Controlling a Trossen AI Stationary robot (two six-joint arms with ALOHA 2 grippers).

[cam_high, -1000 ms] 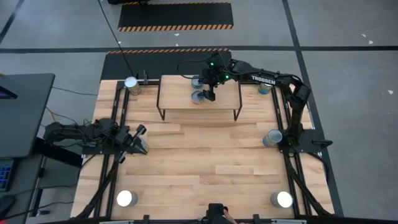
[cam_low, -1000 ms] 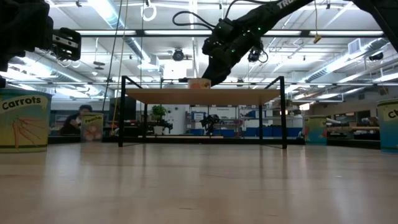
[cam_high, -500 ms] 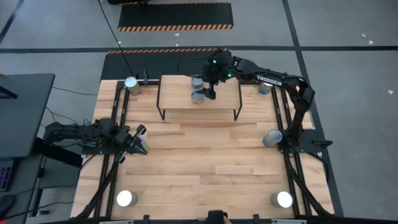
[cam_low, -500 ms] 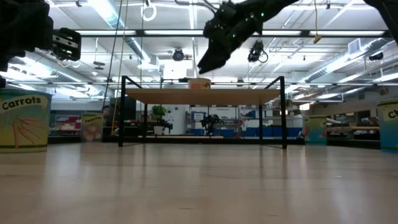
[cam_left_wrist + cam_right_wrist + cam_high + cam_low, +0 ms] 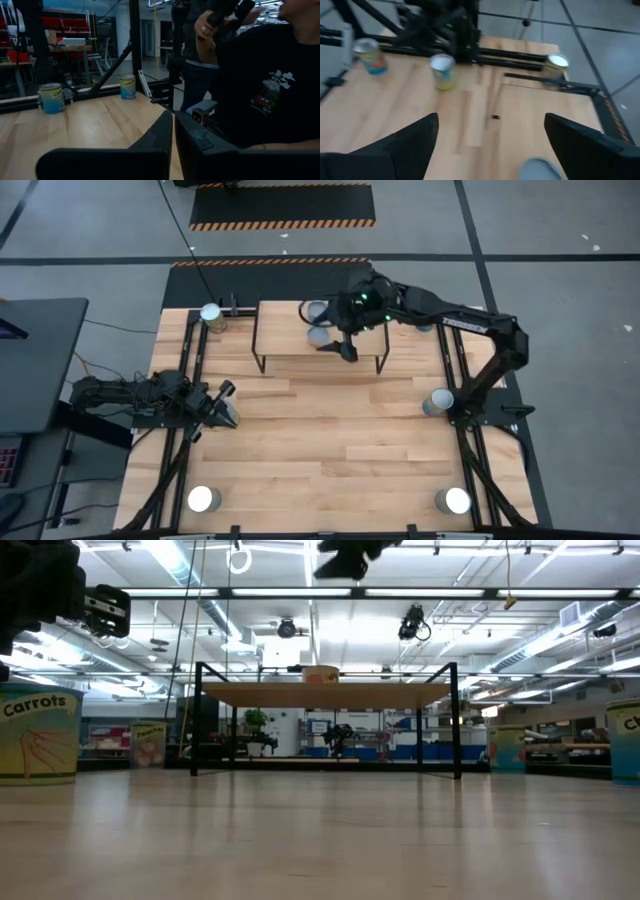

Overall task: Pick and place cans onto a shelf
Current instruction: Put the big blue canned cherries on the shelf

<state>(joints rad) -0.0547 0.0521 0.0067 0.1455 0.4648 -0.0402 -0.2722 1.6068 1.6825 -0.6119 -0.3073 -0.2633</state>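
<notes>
High view: right gripper (image 5: 345, 348) sat over the front edge of the shelf (image 5: 285, 340), upper centre of frame, fingers spread wide and nothing between them. Right wrist view agreed: both fingers (image 5: 410, 142) stood far apart with bare tabletop showing in the gap.

Two cans (image 5: 318, 335) stood on the shelf top, just left of the gripper, close together. The rest were scattered on the table (image 5: 320, 430): one at upper left (image 5: 211, 315), one mid right by the arm base (image 5: 438, 402), one lower left (image 5: 203, 499), one lower right (image 5: 456, 500), and one by the left gripper (image 5: 222, 408).

Handling, my read: rigid metal cylinders, smooth-sided so a bit slippery, probably moderate weight if full, not fragile. Best hold looked like across the side wall around mid-height, jaws square to the can and the can kept upright. Paper labels may give a little extra friction.

Pose: right arm reached in from the right side of frame, elbow out, wrist angled down over the shelf. In the low view only its dark tip (image 5: 345, 558) showed, at the top edge above the shelf. Left arm lay parked low at mid left, fingers closed together, empty. A person in a dark shirt (image 5: 260, 85) filled the right of the left wrist view.
</notes>
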